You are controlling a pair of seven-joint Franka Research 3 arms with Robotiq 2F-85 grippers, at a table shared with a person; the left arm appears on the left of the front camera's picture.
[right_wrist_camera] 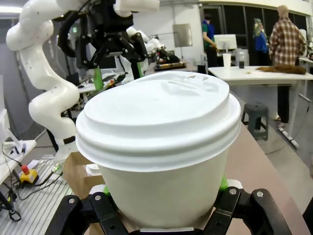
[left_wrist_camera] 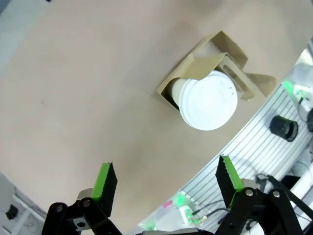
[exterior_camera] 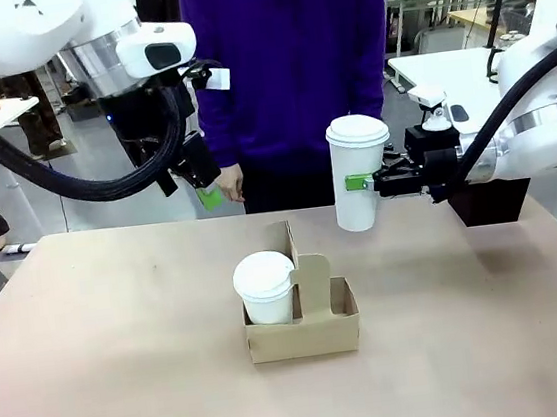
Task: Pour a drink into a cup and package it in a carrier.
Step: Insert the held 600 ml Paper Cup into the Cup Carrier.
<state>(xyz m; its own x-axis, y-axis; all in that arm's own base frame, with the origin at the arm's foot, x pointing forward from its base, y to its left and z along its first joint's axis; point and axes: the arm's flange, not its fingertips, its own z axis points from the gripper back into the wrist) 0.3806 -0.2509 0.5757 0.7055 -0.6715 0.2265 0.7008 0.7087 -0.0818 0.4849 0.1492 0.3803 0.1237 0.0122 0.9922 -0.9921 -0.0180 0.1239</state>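
No readable print on the cup (exterior_camera: 356, 198), carrier (exterior_camera: 303, 338) or table (exterior_camera: 116, 368).

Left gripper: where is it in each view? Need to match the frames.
Front: left gripper is upper left of centre, open, above the table's far edge.
Left wrist: left gripper rises from the bottom edge, open, above the table.
Right wrist: left gripper is upper left, open, beyond the cup.
Shared landmark: the tan table.
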